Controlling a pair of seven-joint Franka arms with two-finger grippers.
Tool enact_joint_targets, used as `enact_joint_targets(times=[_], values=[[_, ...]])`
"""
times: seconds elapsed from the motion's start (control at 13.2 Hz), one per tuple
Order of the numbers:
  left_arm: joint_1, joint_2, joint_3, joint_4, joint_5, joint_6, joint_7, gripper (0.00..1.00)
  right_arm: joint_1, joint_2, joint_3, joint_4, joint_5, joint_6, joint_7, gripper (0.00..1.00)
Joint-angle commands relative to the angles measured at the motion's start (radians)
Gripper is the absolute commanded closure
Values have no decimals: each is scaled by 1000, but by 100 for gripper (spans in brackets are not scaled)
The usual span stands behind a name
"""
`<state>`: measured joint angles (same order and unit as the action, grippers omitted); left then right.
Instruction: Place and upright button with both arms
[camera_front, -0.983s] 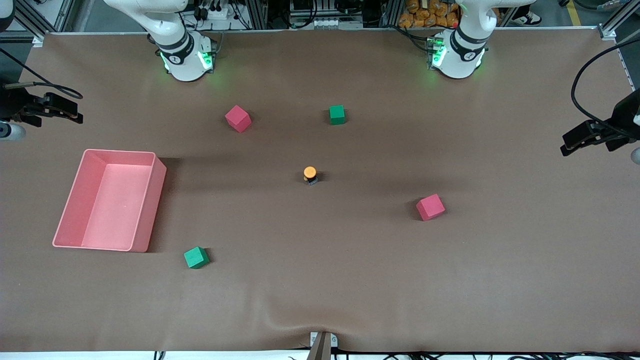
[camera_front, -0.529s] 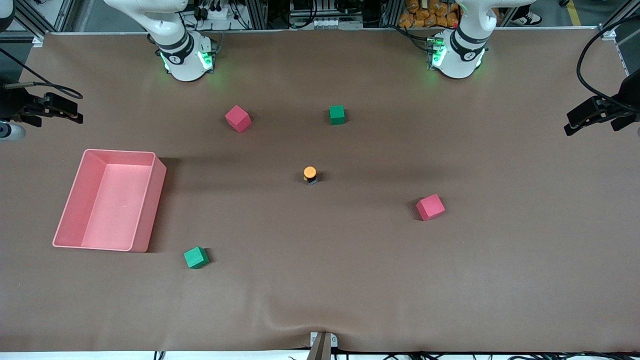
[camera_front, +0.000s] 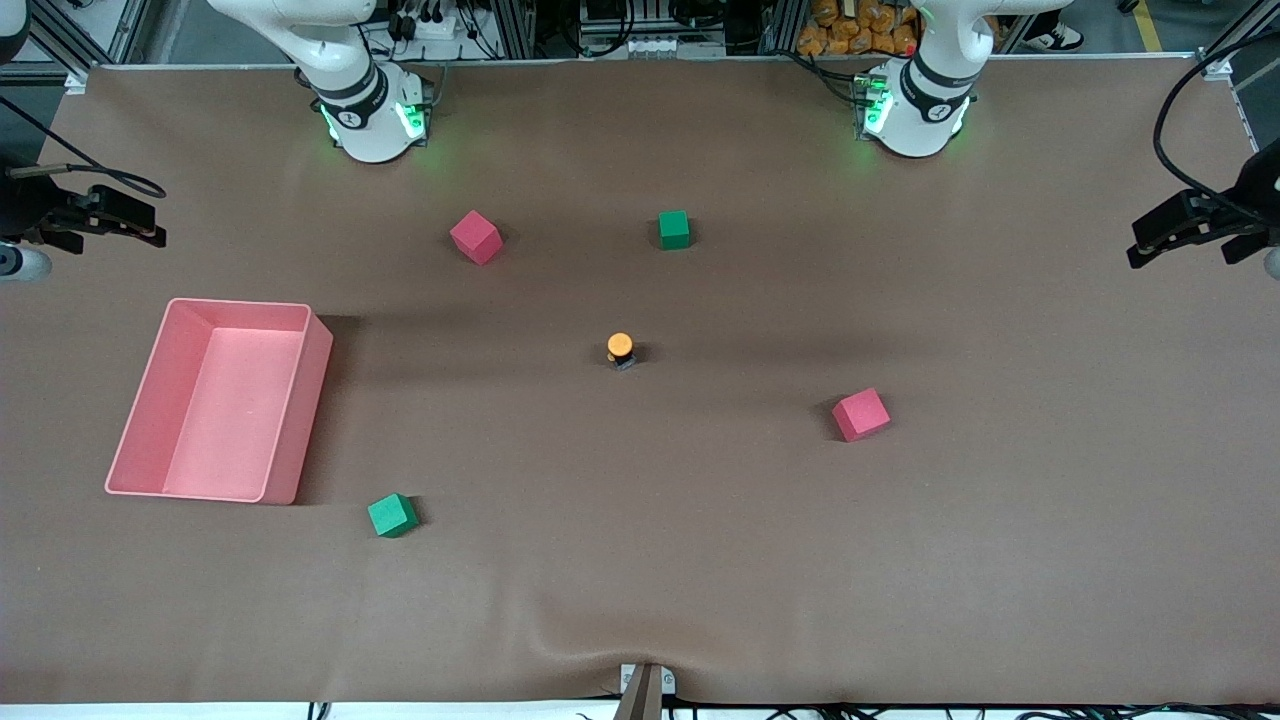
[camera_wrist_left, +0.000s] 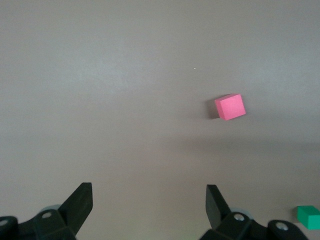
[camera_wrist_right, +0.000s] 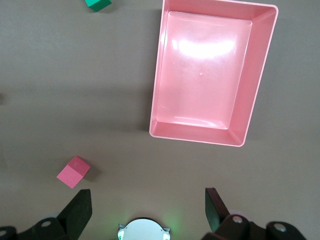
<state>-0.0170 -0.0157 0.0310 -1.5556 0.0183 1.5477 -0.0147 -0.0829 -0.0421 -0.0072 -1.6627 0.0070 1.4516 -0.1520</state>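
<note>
The button (camera_front: 620, 349) stands upright near the middle of the table, its round orange cap on top of its black body. No gripper touches it. My left gripper (camera_front: 1150, 238) hangs open and empty in the air over the left arm's end of the table; its wrist view shows its fingers wide apart (camera_wrist_left: 147, 202) over bare table. My right gripper (camera_front: 157, 227) hangs open and empty over the right arm's end of the table, its fingers wide apart (camera_wrist_right: 147, 202) off to the side of the right arm's base (camera_wrist_right: 144, 231). The button shows in neither wrist view.
A pink tray (camera_front: 300, 420) lies toward the right arm's end, also in the right wrist view (camera_wrist_right: 157, 75). Two red cubes (camera_front: 476, 237) (camera_front: 861, 414) and two green cubes (camera_front: 674, 229) (camera_front: 392, 515) lie scattered around the button. The left wrist view shows a red cube (camera_wrist_left: 230, 107).
My left gripper has drawn away toward the robots' side at the left arm's end of the table. The right arm, the button and the cubes have not moved.
</note>
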Motion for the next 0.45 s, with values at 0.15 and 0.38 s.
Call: enact_joint_targets(times=[0.15,0.38], values=[[-9,-3,15,0,5,-12,22,0,-1,-13,1,-12,5,1,0,0],[-11,-1,15,0,5,-12,13,0,-3,-13,1,-12,5,-1,0,0]])
